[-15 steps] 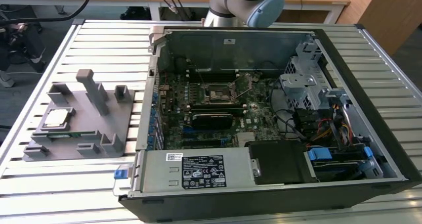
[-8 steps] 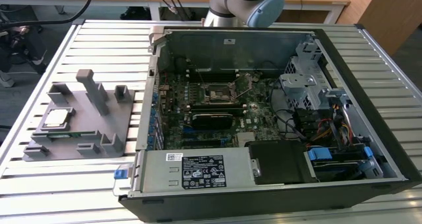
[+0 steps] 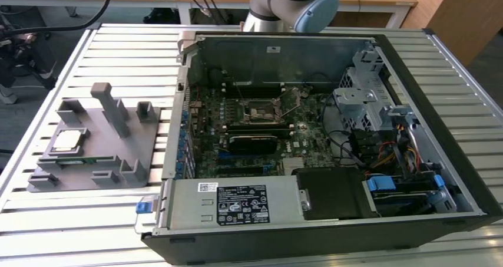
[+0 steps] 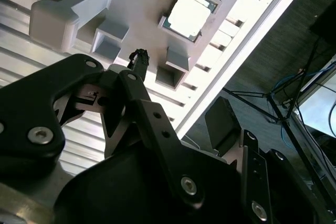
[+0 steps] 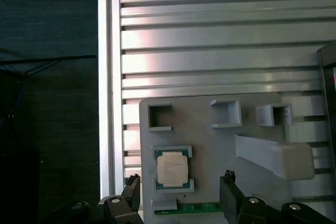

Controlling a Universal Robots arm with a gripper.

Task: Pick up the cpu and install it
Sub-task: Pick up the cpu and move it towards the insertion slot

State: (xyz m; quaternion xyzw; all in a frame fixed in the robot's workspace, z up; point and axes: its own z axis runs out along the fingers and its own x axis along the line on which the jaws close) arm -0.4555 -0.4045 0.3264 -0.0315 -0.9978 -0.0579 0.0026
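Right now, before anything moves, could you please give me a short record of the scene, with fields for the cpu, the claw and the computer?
cpu: lying flat in its recess on the grey holder, not lifted
claw: open, holding nothing, above the holder, apart from the cpu
memory stick: green, in the holder beside the cpu
holder position: on the slatted table, to the exterior view's left of the computer case
computer case: lying open, motherboard exposed
socket: black frame in the middle of the motherboard
progress: cpu not yet picked up
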